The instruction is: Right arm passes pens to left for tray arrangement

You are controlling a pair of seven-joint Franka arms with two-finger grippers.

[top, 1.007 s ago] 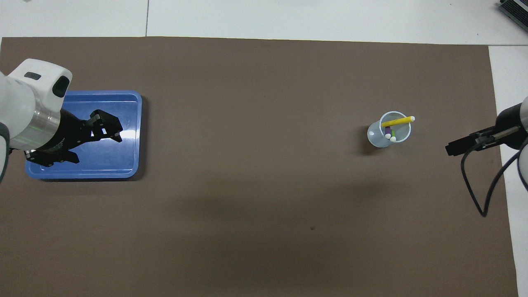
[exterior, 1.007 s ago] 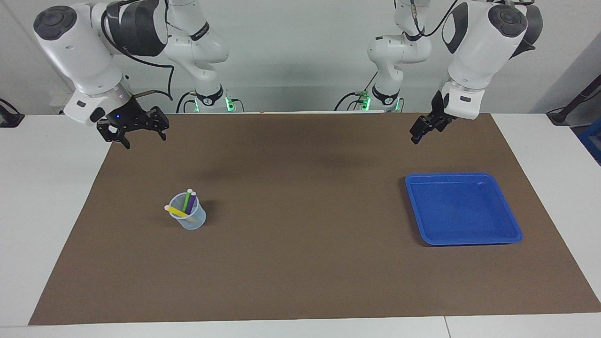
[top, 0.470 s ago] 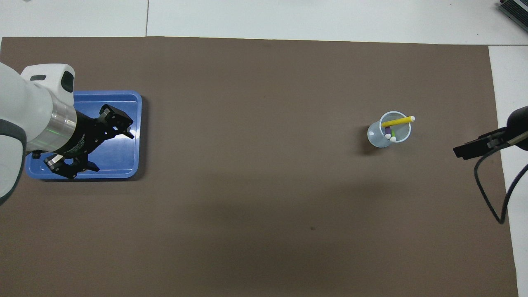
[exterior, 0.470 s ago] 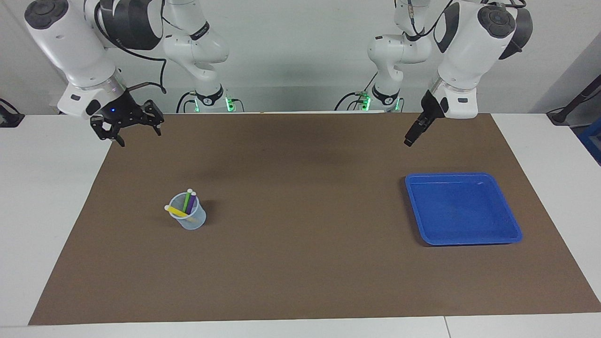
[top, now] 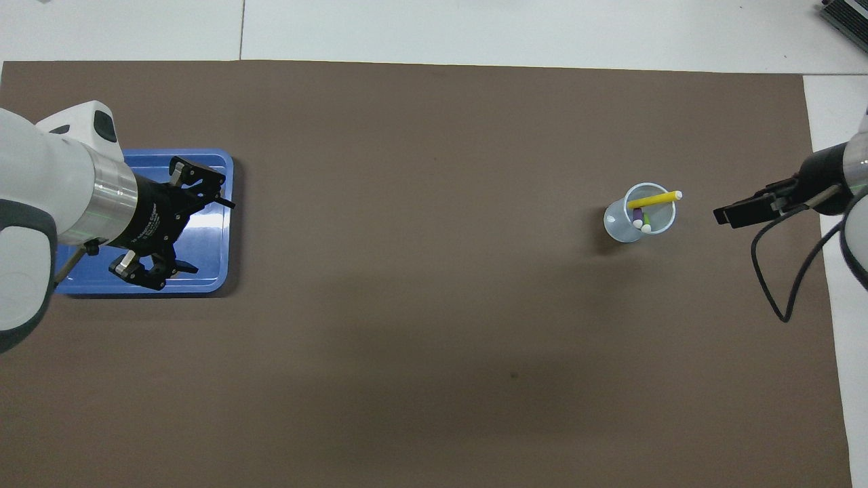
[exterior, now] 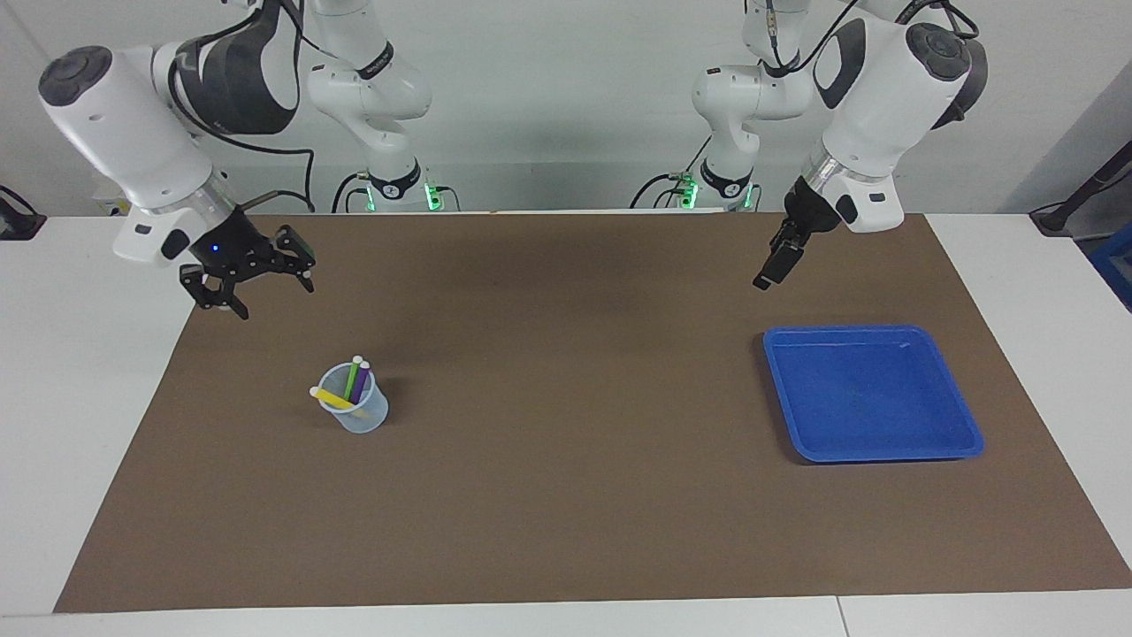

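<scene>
Pens (exterior: 354, 382) are what we're after, and all three sit in a small translucent cup (exterior: 358, 411) on the right arm's half of the table, so nothing has been passed yet.

Going big to small: a brown mat (exterior: 575, 495) covers most of the white table (exterior: 88, 425). The right arm (exterior: 133, 133) hangs its right gripper (exterior: 270, 296) over the mat at its own end, jaws spread wide and holding nothing. The left arm (exterior: 875, 97) holds the left gripper (top: 213, 236) in the air by the blue tray (exterior: 871, 330). From above it covers the tray, but the facing view puts it over bare mat at the tray's robot-side corner. Its jaws are apart too, and empty. The tray has nothing in it and lies toward the left arm's end, well apart from the cup.

The cup stands close to the spot under the right gripper. We'd say the right arm is clearly the closer one.

The yellow pen (top: 652, 199) leans across the rim, its long axis running roughly along the table's length and its white end poking out toward the right arm's end. The green pen (exterior: 353, 376) and purple pen (exterior: 362, 382) stand steeper, white ends up. We reckon the yellow is the easy first grab, pinched across its shaft.
</scene>
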